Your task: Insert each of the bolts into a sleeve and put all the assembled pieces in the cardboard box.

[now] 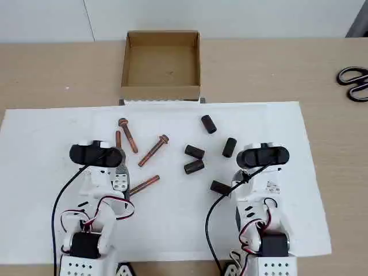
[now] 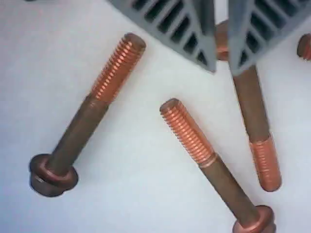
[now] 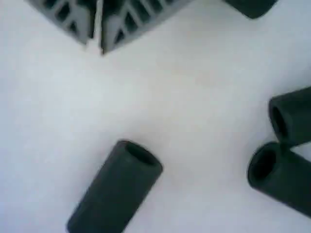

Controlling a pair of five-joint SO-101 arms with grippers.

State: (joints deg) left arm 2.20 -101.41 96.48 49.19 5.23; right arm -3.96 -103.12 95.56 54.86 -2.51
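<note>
Evidently neither arm holds anything: the left gripper (image 2: 222,65) hangs all but closed above a bolt (image 2: 255,121), the right gripper (image 3: 97,46) likewise beside a sleeve (image 3: 116,189). Bolts lie in front of the box's (image 1: 161,92) left half, sleeves in front of its right. Stiff, smooth and prone to roll, a bolt probably wants pinching across its plain shank, thread left free.

On wooden table (image 1: 57,75): black-handled scissors (image 1: 353,83), apart from white paper sheet (image 1: 172,224)
</note>
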